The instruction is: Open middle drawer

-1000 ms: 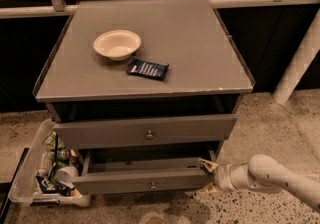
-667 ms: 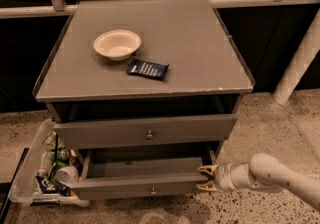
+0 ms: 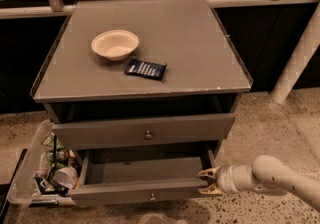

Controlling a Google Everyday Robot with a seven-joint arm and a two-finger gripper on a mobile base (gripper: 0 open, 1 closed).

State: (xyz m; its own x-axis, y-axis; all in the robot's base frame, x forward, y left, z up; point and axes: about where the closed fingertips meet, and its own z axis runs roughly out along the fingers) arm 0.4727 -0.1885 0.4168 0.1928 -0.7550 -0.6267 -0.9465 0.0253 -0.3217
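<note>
Middle drawer [image 3: 145, 172] open above speckled floor [image 3: 272, 120], gripper [image 3: 203, 182] beside.

The middle drawer [image 3: 135, 192] has slid further out of the cabinet than it was a second ago. Its front now sits lower and nearer to me, and more of the grey inside shows behind it. The gripper [image 3: 208, 181], at the right end of the drawer front, has come out with it. That travel came fairly steadily.
</note>
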